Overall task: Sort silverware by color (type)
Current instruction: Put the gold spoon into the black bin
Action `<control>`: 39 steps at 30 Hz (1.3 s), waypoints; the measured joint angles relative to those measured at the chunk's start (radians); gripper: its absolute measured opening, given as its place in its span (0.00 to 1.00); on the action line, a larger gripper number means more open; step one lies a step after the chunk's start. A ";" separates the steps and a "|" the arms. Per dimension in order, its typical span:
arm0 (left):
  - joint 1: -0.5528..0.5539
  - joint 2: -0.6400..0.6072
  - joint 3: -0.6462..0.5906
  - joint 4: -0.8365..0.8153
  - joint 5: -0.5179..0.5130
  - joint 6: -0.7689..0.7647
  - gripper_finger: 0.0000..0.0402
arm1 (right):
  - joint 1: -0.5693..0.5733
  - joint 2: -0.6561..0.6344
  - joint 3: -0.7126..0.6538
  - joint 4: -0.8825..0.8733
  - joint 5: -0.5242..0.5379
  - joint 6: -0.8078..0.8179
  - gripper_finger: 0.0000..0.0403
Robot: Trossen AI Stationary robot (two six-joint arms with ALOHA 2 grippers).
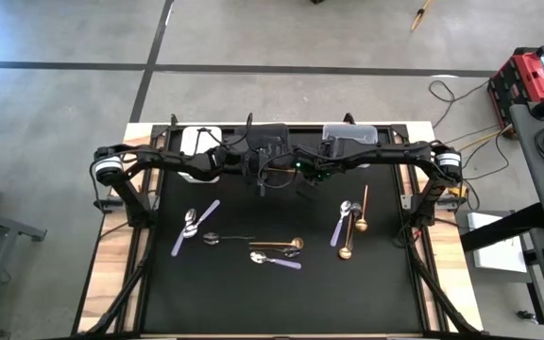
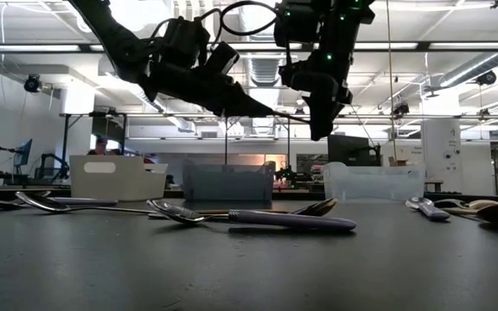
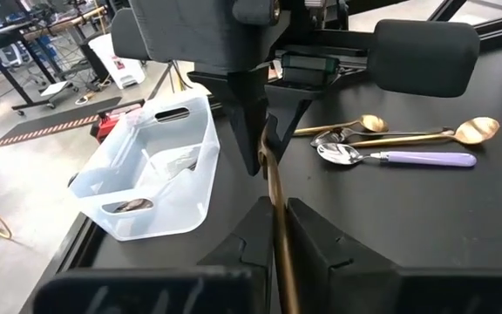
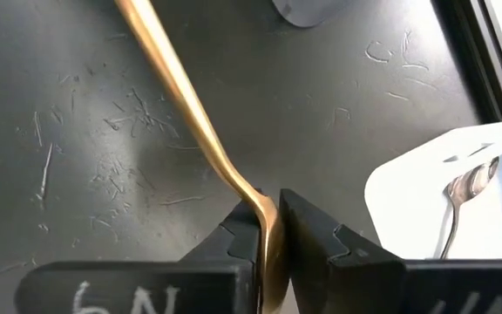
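Gold spoon (image 3: 279,218) up in the air between both arms near the back middle of the desk (image 1: 253,302); left hand (image 3: 279,228) has its fingers pinched tight on one end of the handle; right hand (image 4: 268,228) is nipped on the other end, fingers just about closed around it; clear bin (image 3: 151,170) sits right beside them with a couple of pieces inside; rest of the silverware lies scattered on the desk, lilac-handled spoon (image 3: 399,158) and two gold spoons (image 3: 425,134) together, more pieces (image 1: 253,247) further forward
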 joint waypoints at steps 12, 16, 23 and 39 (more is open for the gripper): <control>0.001 0.000 -0.003 0.002 -0.010 -0.004 0.01 | 0.000 -0.036 0.000 0.007 -0.002 -0.008 0.27; 0.016 -0.010 -0.014 0.001 -0.012 -0.008 0.00 | 0.000 -0.077 0.000 0.007 0.005 -0.012 0.36; 0.128 -0.088 -0.052 -0.042 -0.013 -0.078 0.00 | 0.000 -0.184 -0.001 0.007 0.083 -0.012 0.45; 0.369 -0.176 -0.033 -0.390 -0.077 -0.373 0.00 | 0.000 -0.289 -0.045 0.104 0.154 -0.012 0.47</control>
